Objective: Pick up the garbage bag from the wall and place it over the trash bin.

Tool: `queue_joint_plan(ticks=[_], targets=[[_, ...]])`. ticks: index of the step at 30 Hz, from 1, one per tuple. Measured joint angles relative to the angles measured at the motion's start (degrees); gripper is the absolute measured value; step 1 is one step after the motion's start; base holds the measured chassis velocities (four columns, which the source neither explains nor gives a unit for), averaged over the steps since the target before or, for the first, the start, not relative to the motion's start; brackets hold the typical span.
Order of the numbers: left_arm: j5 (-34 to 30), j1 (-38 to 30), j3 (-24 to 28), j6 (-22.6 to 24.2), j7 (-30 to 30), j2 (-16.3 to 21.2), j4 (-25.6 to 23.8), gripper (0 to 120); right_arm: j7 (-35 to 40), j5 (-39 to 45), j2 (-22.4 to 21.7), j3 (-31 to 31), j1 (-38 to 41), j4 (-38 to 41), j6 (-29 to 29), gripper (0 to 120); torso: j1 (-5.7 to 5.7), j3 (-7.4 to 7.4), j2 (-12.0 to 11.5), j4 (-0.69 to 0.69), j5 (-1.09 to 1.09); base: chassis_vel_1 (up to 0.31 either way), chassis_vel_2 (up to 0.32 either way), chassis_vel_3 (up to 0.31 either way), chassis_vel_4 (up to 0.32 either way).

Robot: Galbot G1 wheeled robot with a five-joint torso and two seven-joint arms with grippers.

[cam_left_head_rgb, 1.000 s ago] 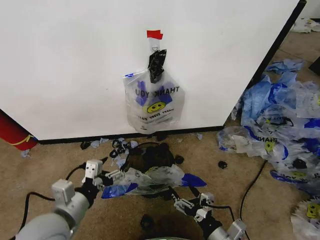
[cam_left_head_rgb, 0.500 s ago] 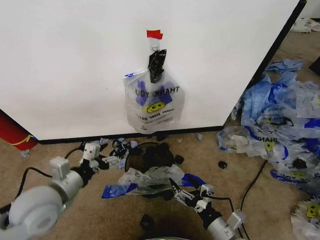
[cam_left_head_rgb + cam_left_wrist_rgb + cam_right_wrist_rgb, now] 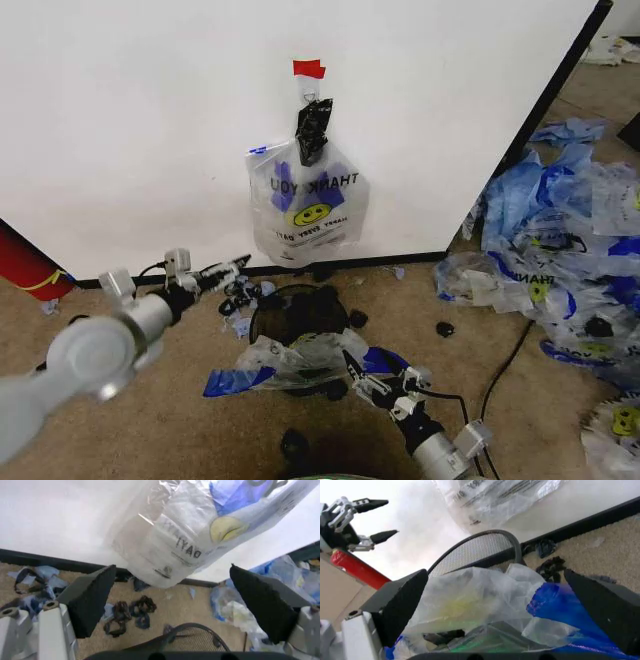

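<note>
Reaching for the bag on the wall

The garbage bag (image 3: 306,205) hung from a hook on the wall (image 3: 150,120), under a small black bag (image 3: 313,130) and red tape (image 3: 309,68), directly above the trash bin (image 3: 298,313). The left gripper (image 3: 232,269), jaws spread and empty, pointed toward the bag's lower edge, apart from it. The right gripper (image 3: 362,383), also open, sat low by a crumpled bag (image 3: 300,360) at the bin's front. The pick-up step looked under way; next calls for rising to grasp the bag.
</note>
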Motion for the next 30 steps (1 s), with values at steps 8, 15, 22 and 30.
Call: queue_joint_plan(ticks=[8,15,22,30], targets=[[3.3,-4.1,8.3,6.7,9.9,4.0,0.8,86,0.1,-0.2,-0.2,0.4,0.3,-0.2,0.0,100,-0.01,-0.01,0.0,0.02,0.02,0.0,0.0,0.0,0.0],[16.9,-23.6,32.0,8.1,20.0,3.0,4.4,66,0.0,-0.5,0.3,1.5,-0.5,-0.2,0.1,100,0.0,0.0,0.0,-0.01,-0.09,0.0,0.0,0.0,0.0],[21.5,-37.7,44.6,7.8,24.7,-0.7,10.8,66,-0.5,-1.6,1.1,3.7,-3.0,0.2,0.9,99,0.0,0.0,0.0,-0.03,0.0,0.0,0.0,0.0,0.0],[22.6,-39.8,47.8,7.1,25.6,-1.2,12.3,66,-0.9,-2.6,1.7,4.9,-4.7,0.7,1.3,98,0.0,-0.01,0.0,0.01,0.0,0.0,0.0,0.0,0.0]])
